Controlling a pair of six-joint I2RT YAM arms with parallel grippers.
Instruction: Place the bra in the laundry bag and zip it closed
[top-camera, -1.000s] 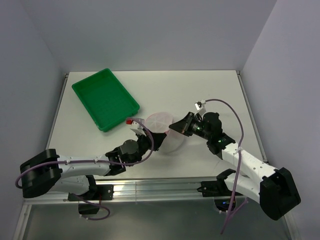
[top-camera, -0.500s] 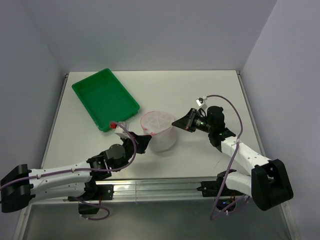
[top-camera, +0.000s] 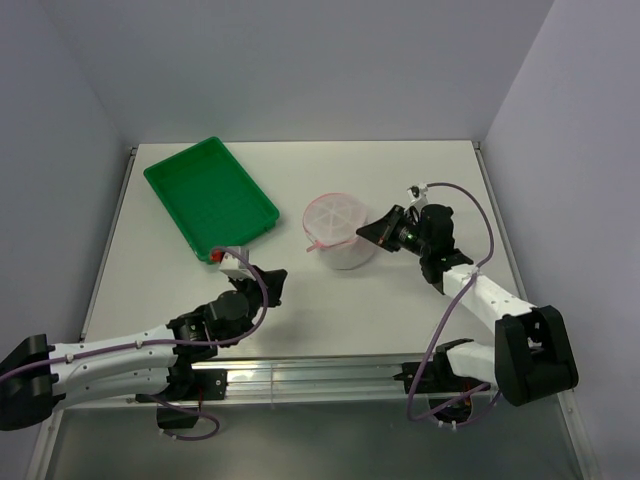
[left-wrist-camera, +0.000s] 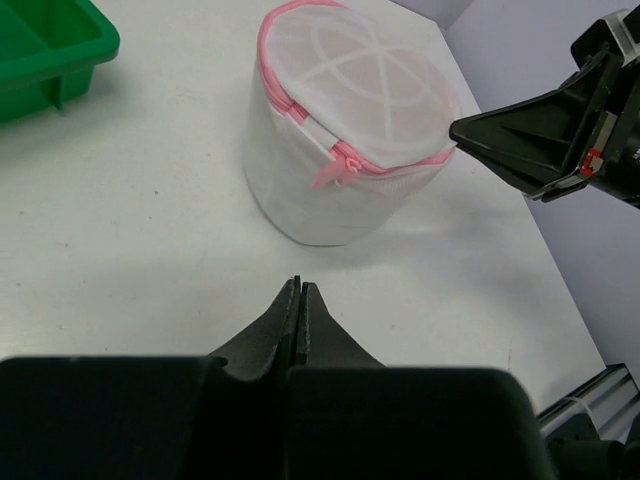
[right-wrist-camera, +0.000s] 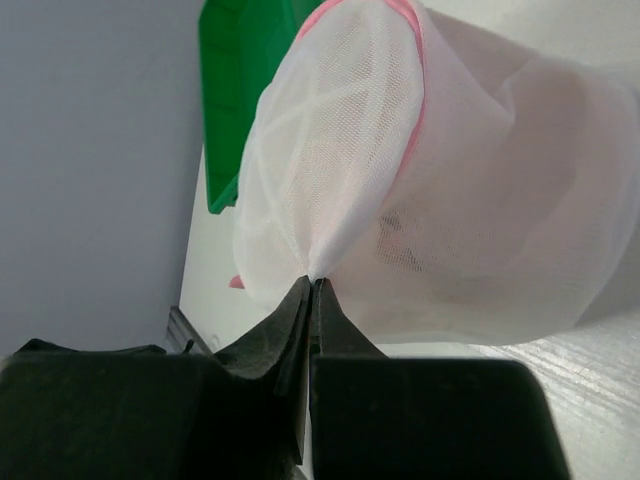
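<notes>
The white table (top-camera: 400, 180) carries everything. The left arm (top-camera: 130, 345) lies low along the near edge and reaches toward the middle. The right arm (top-camera: 480, 295) comes in from the near right corner.

A green tray (top-camera: 210, 197) sits at an angle in the far left part of the table, well apart from the other things.

The bag (top-camera: 338, 228) stands upright as a small drum near the middle of the table, right of the tray. Its flat mesh top faces up and pink edging runs round the rim.

The right gripper (top-camera: 364, 233) is at the bag's right side. Its fingers are pressed together on a pinch of the white mesh just under the rim, and the cloth is drawn to a point between them.

The left gripper (top-camera: 277, 278) is held well above the table, on the near left side of the bag and apart from it. Its fingers are pressed together with nothing between them.

The pink zip pull (left-wrist-camera: 328, 175) hangs down from the rim on the side facing the left gripper; the zip looks closed there.

The bra cannot be made out as such. Only a dim darker patch shows through the mesh in the right wrist view.
</notes>
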